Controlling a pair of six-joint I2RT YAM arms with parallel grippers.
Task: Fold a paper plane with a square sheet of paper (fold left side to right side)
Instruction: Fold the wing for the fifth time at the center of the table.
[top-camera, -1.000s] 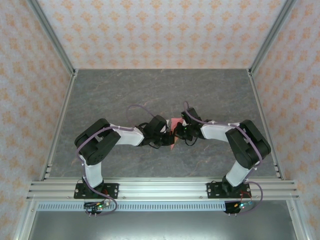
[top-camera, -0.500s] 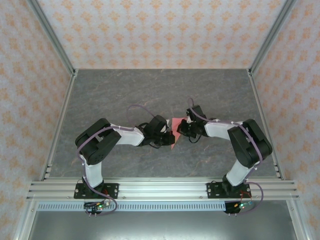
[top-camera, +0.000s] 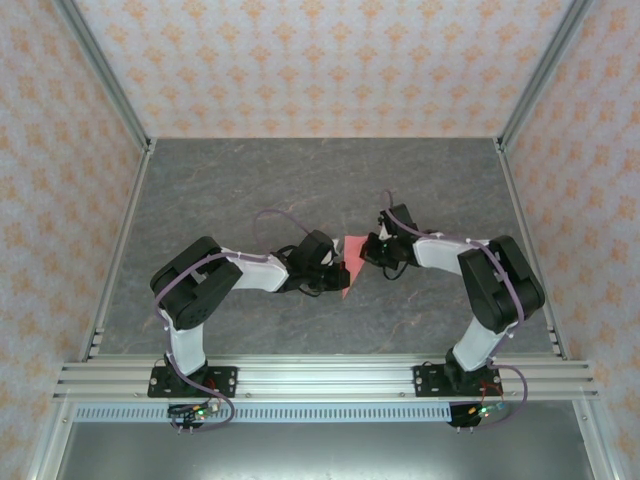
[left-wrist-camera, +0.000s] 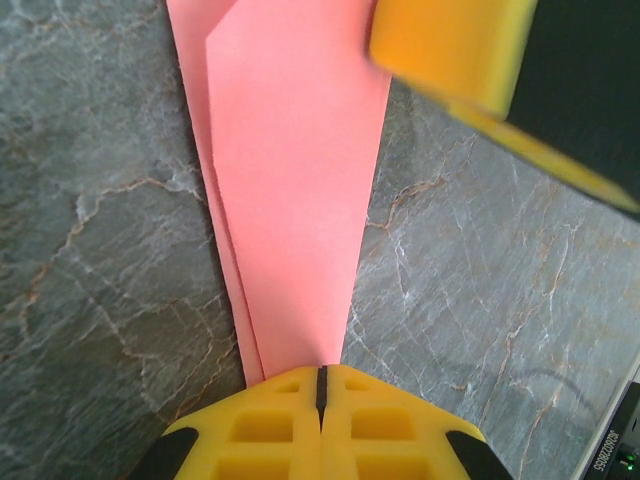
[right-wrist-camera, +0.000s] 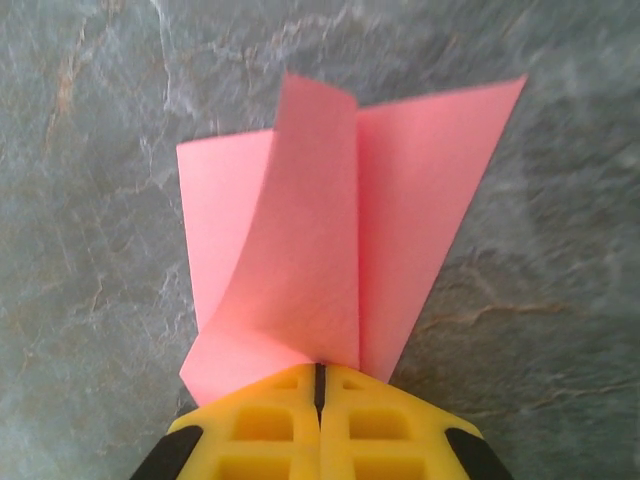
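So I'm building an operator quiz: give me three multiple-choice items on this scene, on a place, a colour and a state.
1. Where is the paper? A) between the left gripper and right gripper B) far left of both C) far right of both
2. Its colour? A) blue B) white C) pink-red
3. The left gripper is: A) wide open B) shut on the paper C) shut on nothing
Answers: 1A, the top view shows it between their tips; 2C, both wrist views show pink-red; 3B, its jaws meet, pinching the paper.
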